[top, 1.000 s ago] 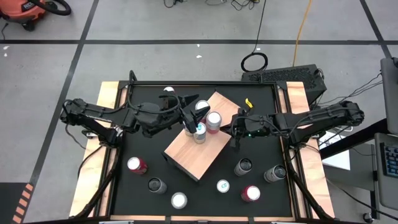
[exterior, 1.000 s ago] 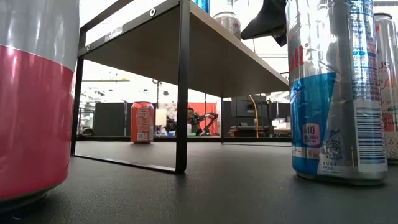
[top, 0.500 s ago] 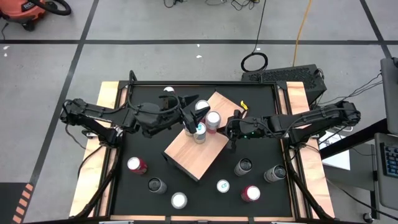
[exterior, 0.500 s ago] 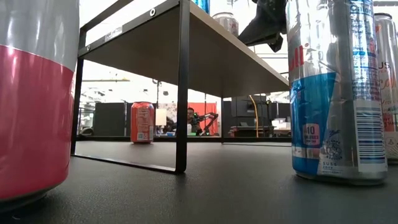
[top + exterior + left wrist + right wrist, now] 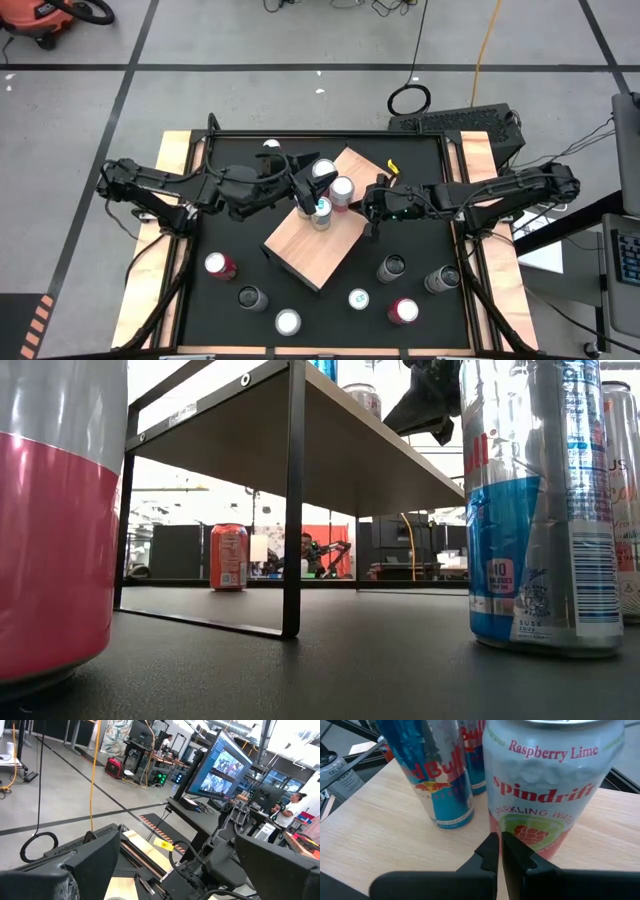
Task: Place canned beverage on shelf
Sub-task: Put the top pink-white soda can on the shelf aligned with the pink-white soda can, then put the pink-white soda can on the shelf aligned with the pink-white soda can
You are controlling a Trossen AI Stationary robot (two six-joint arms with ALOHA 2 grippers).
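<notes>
The shelf (image 5: pixel 312 250) is a tan wooden board on black legs (image 5: pixel 293 500) in the middle of the table. A pink-and-white Spindrift can (image 5: pixel 547 785) and two blue Red Bull cans (image 5: pixel 445 775) stand upright on it. My right gripper (image 5: pixel 499 845) is shut and comes from the table's right, its tips at the foot of the Spindrift can (image 5: pixel 343 189). My left gripper (image 5: pixel 310 183) hangs open at the shelf's far left, beside the Red Bull cans (image 5: pixel 322 210), with nothing seen between its fingers. My right gripper has its shut fingertips (image 5: pixel 492 847) against the low part of the Spindrift can's side wall (image 5: pixel 520 832). It slants down from the table's right. The can stands upright on the shelf. I cannot tell whether the tips touch it.
Loose cans stand on the black tabletop in front of the shelf: a pink one (image 5: pixel 220 265), a dark one (image 5: pixel 250 297), a white one (image 5: pixel 288 322), and several more on the right (image 5: pixel 403 310). In the low view, a Red Bull can (image 5: pixel 540 510) and a pink can (image 5: pixel 50 540) stand close.
My right gripper, still shut, has edged toward the table's left, closer to the Spindrift can on the shelf.
</notes>
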